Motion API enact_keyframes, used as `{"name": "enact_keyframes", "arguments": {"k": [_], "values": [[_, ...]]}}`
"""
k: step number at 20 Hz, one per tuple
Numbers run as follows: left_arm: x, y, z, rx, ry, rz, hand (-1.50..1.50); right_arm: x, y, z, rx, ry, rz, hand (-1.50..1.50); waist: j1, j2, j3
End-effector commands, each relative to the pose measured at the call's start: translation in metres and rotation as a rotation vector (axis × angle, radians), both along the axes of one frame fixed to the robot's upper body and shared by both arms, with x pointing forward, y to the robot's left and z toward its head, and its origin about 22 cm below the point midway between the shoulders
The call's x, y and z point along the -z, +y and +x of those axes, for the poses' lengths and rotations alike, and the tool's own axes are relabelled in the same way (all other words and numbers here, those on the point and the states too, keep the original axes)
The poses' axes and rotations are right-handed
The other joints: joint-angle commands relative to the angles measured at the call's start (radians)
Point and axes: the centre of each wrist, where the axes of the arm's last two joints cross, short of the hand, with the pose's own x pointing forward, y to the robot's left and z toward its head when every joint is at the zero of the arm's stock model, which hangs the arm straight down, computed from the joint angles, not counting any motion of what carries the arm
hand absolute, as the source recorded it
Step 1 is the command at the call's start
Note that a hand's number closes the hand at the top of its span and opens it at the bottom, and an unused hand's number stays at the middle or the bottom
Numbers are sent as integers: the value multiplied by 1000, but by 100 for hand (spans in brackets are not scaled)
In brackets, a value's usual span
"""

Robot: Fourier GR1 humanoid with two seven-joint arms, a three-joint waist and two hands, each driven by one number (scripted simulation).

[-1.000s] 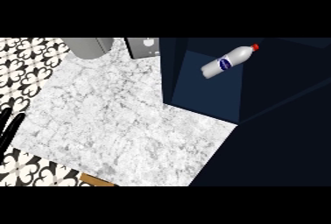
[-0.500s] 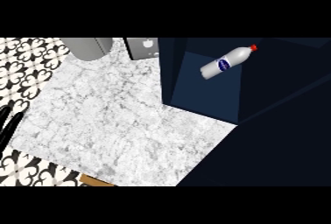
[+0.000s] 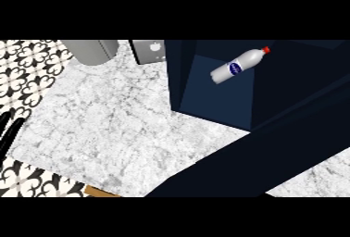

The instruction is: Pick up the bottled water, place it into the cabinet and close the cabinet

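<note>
Bottled water [image 3: 239,66], one of it, lies tilted inside the dark blue cabinet [image 3: 219,104] at the far right of my head view, red cap pointing far-right. One hand [image 3: 9,132] shows at the left edge, only thin black fingers, well apart from the bottle; I cannot tell their state. Two grey objects, one rounded [image 3: 91,50] and one boxy [image 3: 149,51], stand at the marble counter's [image 3: 116,125] far edge.

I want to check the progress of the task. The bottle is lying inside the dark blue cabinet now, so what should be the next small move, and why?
Probably begin closing the cabinet. The bottled water already lies on its side inside it, red cap toward the upper right, with no hand on it. The cabinet door seems to stand open across the marble counter. Only black fingers of the left hand show, at the left edge; the right hand is out of view.
</note>
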Motion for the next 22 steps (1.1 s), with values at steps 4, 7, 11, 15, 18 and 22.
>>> {"name": "enact_keyframes", "arguments": {"k": [4,7,11,15,18,22], "values": [[5,3,-1,-13,16,0,-150,1,32,55,182,75,-11,150,-22,-6,11],[6,10,-2,-31,27,4,-150,-11,41,80,299,62,31,150,-31,-11,13],[8,14,-2,-56,29,-8,-150,-24,60,112,446,88,62,150,-59,-19,16],[10,10,-1,-44,13,-33,-150,-40,77,145,549,85,87,150,-43,-15,18],[14,10,-4,-35,21,-44,-150,-54,77,171,651,122,151,150,-44,-13,20],[18,13,-6,-49,37,-44,-150,-57,80,190,731,208,214,-150,-56,-13,22]]}}
